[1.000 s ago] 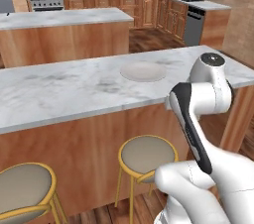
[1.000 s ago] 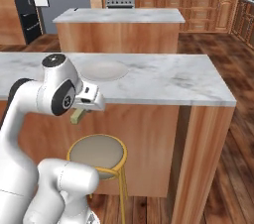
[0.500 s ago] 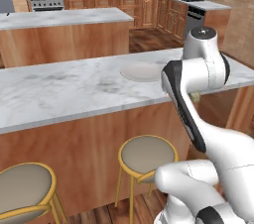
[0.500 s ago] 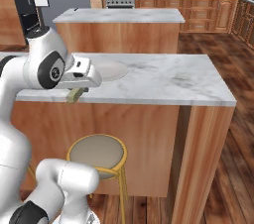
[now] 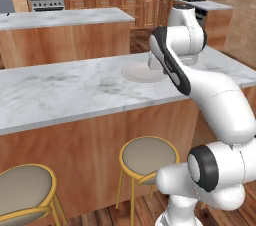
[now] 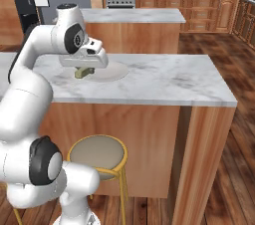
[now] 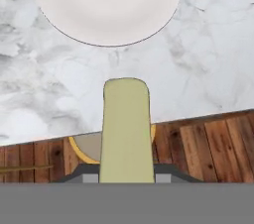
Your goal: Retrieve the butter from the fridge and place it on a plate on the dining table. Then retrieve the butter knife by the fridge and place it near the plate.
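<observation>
Beneath the fingers spreads the dining table (image 7: 208, 64), its veined marble top running out ahead of them while its near edge cuts across just behind the tip of what they carry; below that edge lie wood floor planks and the round seat of a stool (image 7: 87, 147). In the right base view the same table (image 6: 164, 82) carries the arm's hand over its near left part, and in the left base view the marble (image 5: 75, 90) stretches wide to the left of the hand. The plate (image 7: 108, 5) lies flat on the marble straight ahead of the fingers, a short way past the butter's tip and not touching it; from the right base view it (image 6: 110, 71) sits just beyond and right of the hand, and in the left base view it (image 5: 140, 73) lies at the hand's left. The gripper (image 7: 125, 172) is clenched on the butter (image 7: 125, 129), which juts forward from between the fingers toward the plate; from the side it (image 6: 83, 71) hangs under the gripper (image 6: 84, 67), above the marble.
</observation>
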### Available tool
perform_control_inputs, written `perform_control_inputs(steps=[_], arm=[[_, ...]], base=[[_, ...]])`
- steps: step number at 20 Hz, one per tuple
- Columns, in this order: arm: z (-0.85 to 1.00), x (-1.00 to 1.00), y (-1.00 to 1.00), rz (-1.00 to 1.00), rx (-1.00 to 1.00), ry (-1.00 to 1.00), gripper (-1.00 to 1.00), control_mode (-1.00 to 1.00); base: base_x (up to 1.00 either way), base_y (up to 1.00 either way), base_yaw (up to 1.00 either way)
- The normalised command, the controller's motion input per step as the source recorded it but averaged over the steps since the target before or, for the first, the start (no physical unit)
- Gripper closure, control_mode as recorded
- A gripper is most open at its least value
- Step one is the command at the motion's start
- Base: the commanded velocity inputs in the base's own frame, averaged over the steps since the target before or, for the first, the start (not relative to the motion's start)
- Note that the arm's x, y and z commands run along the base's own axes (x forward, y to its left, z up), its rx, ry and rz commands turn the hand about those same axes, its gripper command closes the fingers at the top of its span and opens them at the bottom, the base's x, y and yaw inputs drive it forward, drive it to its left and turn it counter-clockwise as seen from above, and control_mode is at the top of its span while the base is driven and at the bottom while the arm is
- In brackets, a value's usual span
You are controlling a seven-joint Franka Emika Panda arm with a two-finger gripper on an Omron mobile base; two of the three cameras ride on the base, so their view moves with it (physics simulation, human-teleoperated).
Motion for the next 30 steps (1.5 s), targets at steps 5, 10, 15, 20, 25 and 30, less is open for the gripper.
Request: perform_control_inputs(steps=[5, 10, 15, 20, 25, 30], arm=[[-0.1, 0.95, 0.15, 0.02, 0.01, 0.0, 1.0, -1.0], [-0.15, 1.0, 0.0, 0.02, 0.0, 0.0, 1.0, -1.0], [-0.24, 0.85, 0.0, 0.01, 0.0, 0.0, 1.0, -1.0], [-0.32, 0.57, 0.0, 0.0, 0.0, 0.0, 1.0, -1.0], [-0.28, 0.3, 0.0, 0.0, 0.0, 0.0, 1.0, -1.0], [-0.3, 0.0, 0.0, 0.0, 0.0, 0.0, 1.0, -1.0]], base=[[0.0, 0.0, 0.0], [0.0, 0.0, 0.0], [0.0, 0.0, 0.0], [0.0, 0.0, 0.0], [0.0, 0.0, 0.0], [0.0, 0.0, 0.0]])
